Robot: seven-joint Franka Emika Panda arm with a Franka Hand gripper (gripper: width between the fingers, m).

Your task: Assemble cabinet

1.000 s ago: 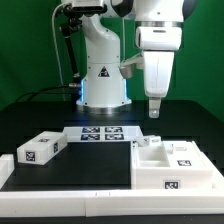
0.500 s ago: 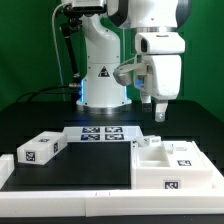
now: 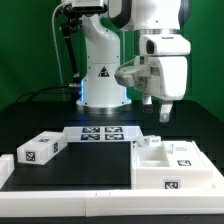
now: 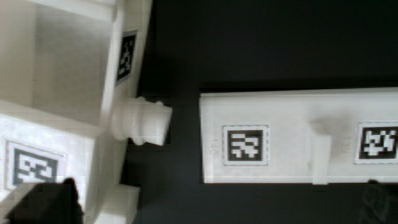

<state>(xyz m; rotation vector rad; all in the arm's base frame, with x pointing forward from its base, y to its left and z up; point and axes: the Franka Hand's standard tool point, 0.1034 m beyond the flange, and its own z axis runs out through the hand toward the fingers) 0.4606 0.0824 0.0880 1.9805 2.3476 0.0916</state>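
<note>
Above rim of cabinet body [image 3: 190,168], gripper [image 3: 162,114] hangs clear.

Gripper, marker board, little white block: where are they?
gripper [image 3: 163,116]: exterior view, between its fingertips.
marker board [image 3: 100,134]: exterior view, on a middle tag.
little white block [image 3: 40,150]: exterior view, on its tagged top.

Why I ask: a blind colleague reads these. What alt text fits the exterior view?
The gripper hangs above the white cabinet body at the exterior view's right. A smaller tagged white block lies at the left on the black table, the marker board behind and between them.
</note>
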